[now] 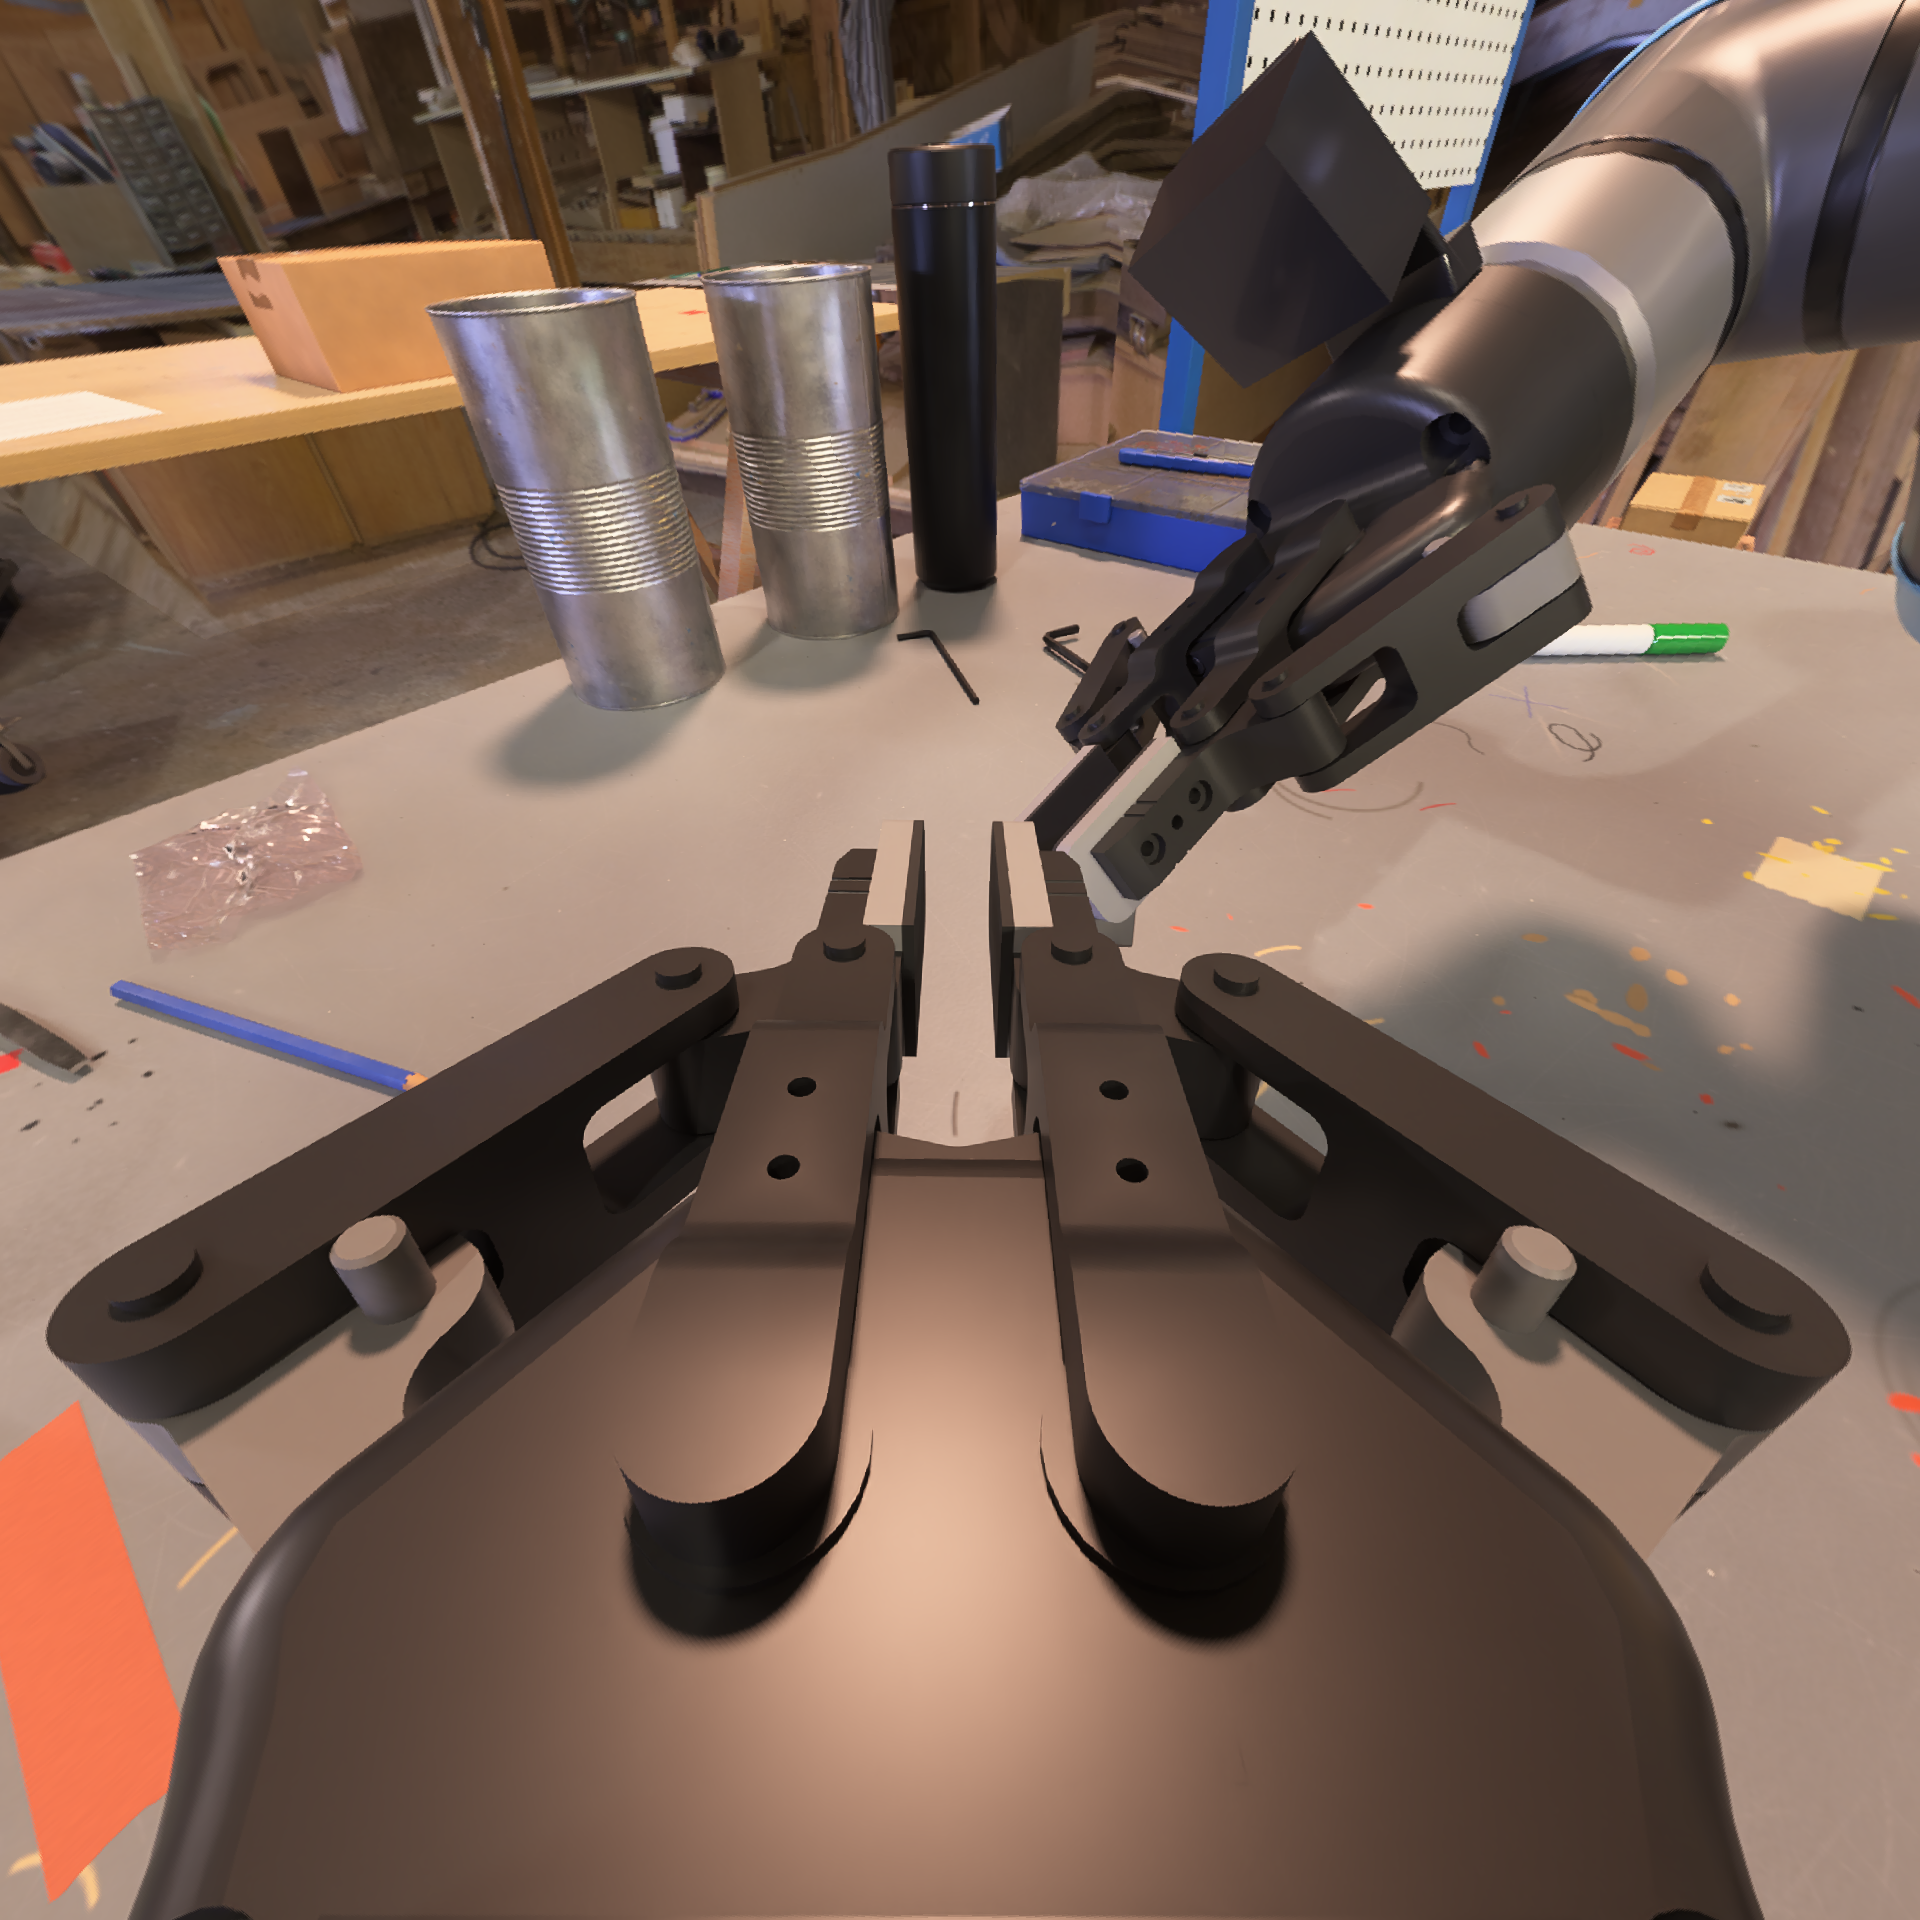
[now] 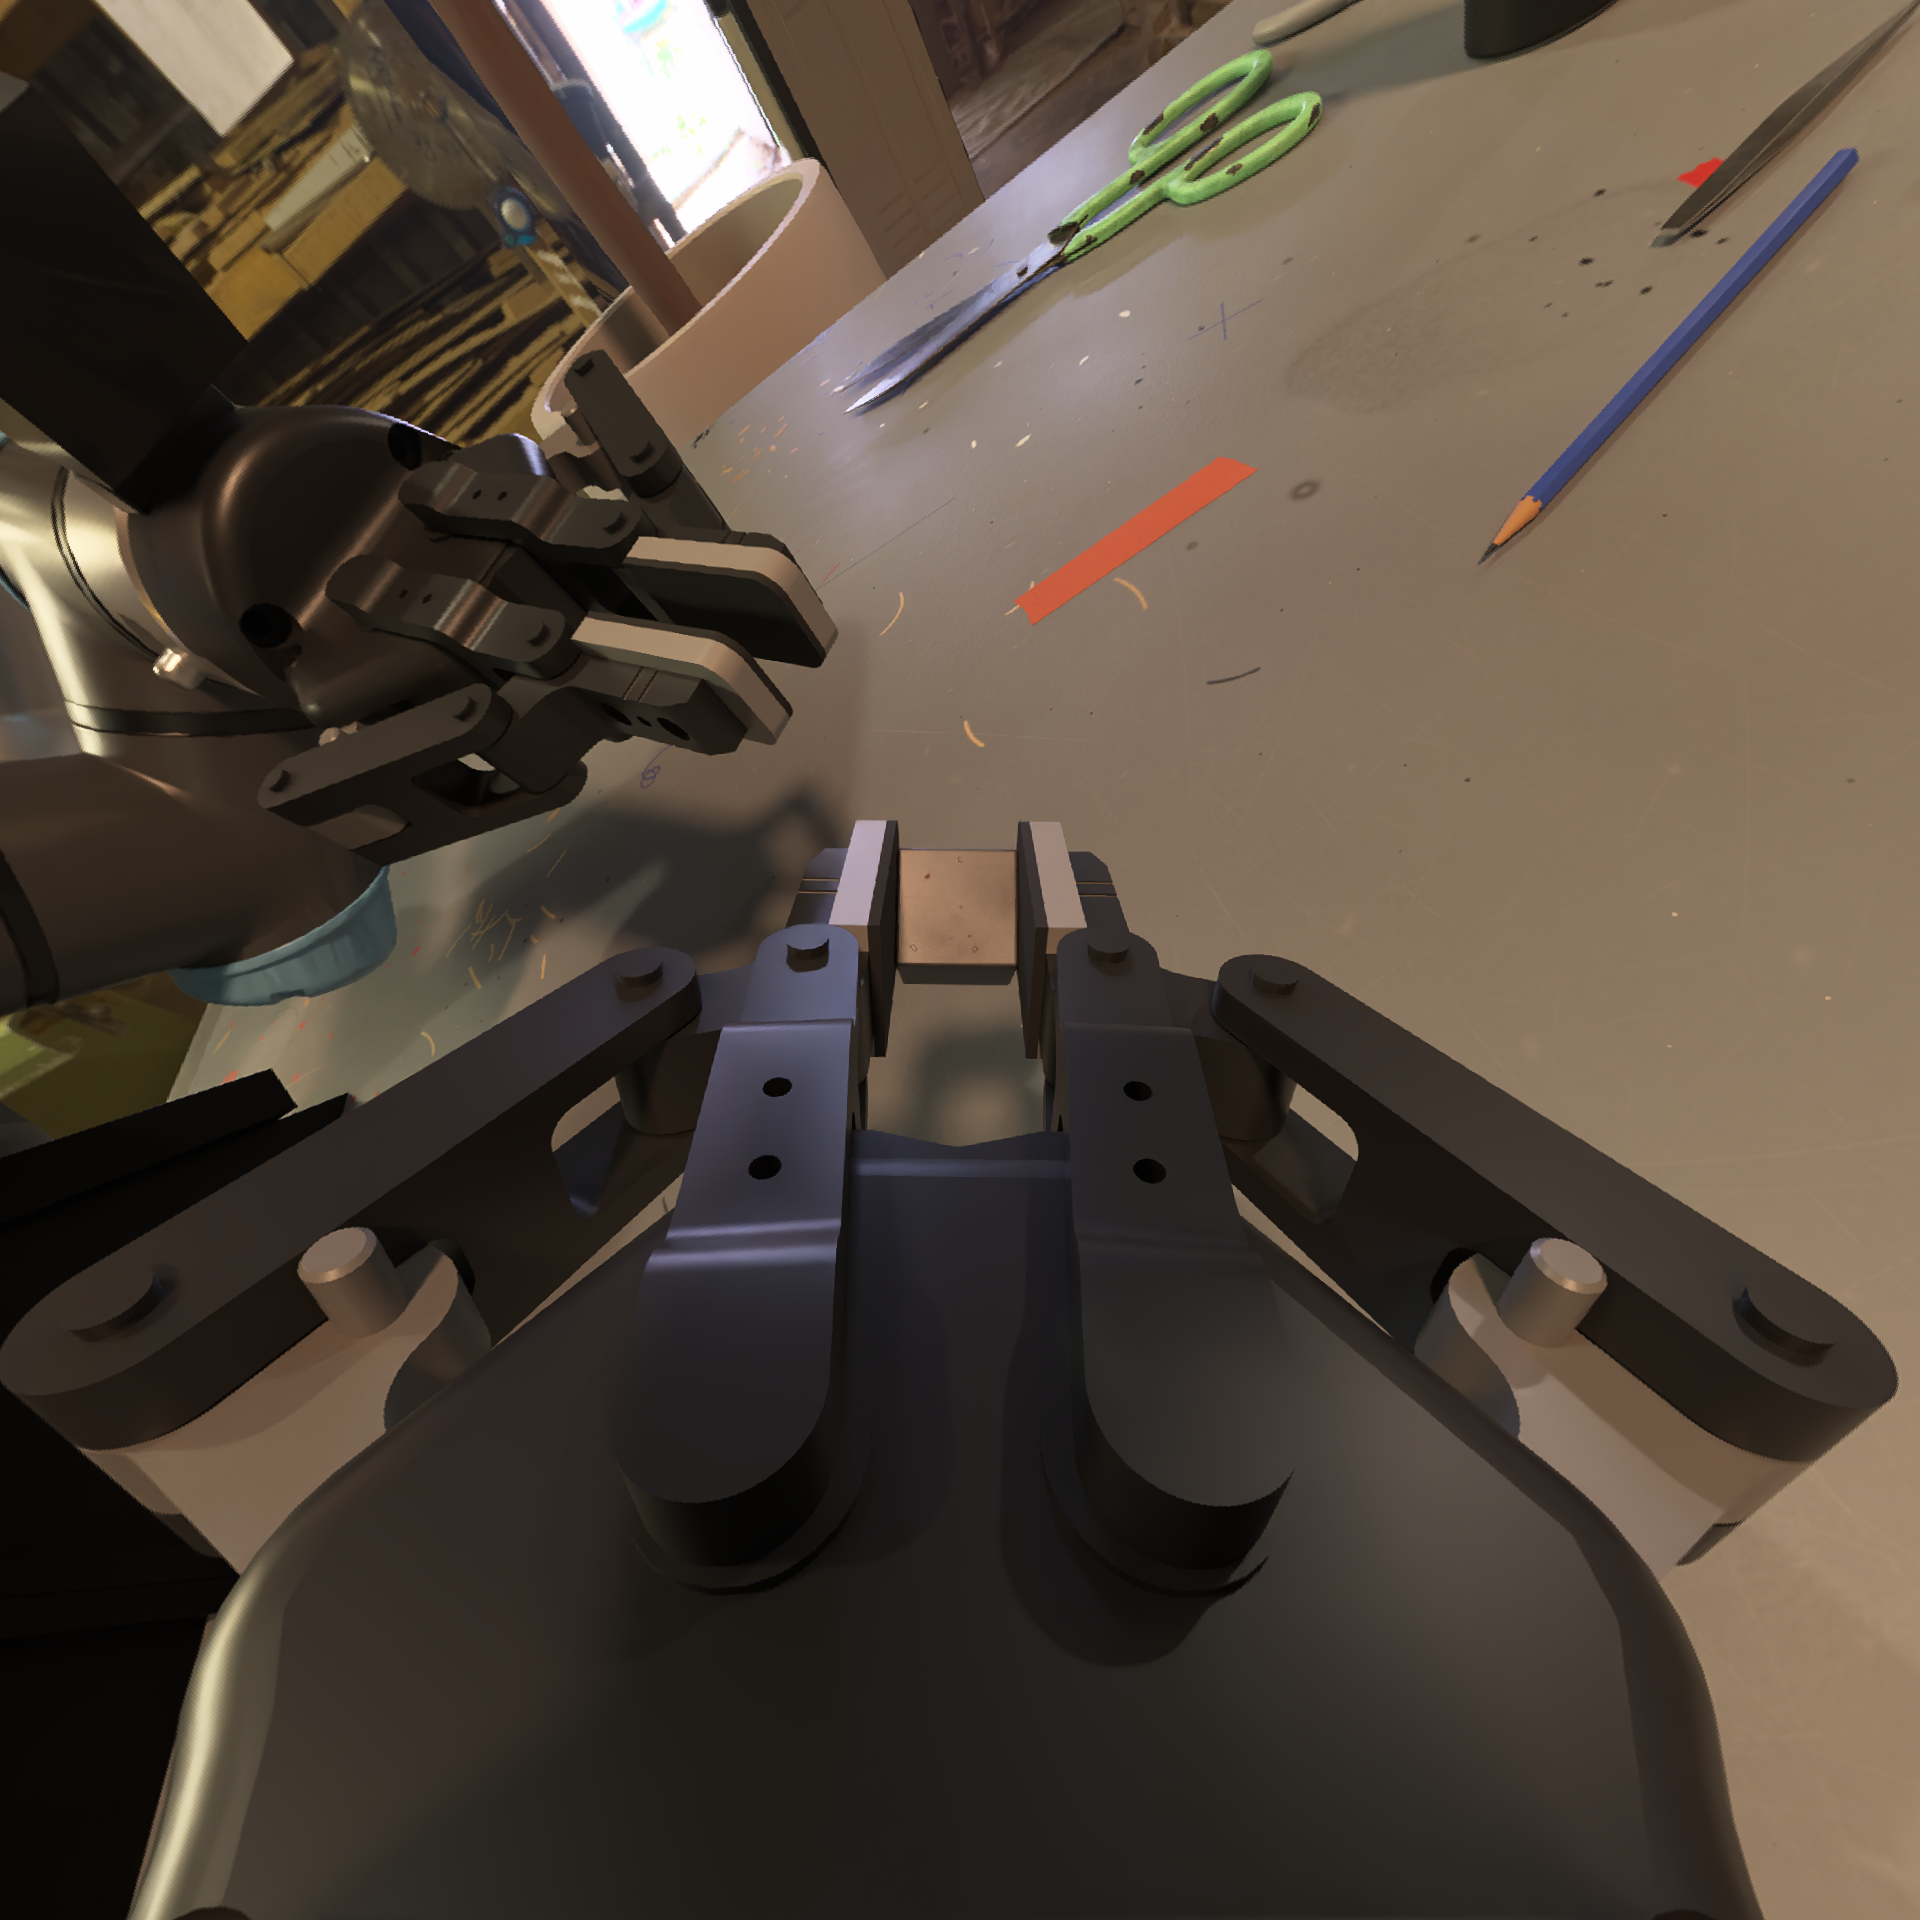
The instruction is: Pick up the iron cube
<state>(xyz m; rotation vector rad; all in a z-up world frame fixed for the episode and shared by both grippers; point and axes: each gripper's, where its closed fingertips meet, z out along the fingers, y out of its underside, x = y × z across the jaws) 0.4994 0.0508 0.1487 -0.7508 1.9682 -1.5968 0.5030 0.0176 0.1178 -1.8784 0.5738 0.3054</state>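
Iron cube (image 2: 956, 914) clamped in right gripper (image 2: 958, 883), grey paint-flecked table (image 2: 1351, 831), workshop

Left wrist view: even, warm light, sharp throughout. My left gripper (image 1: 957, 873) shows a soft sheen on its palm. The cans (image 1: 592, 488) cast soft shadows toward me on the table (image 1: 623, 831).

Right wrist view: dimmer. My right gripper (image 2: 957, 899) sits in shade, with a blurred shadow beside it. A window (image 2: 665, 94) glares, overexposed.

Both views bend straight lines at the edges.
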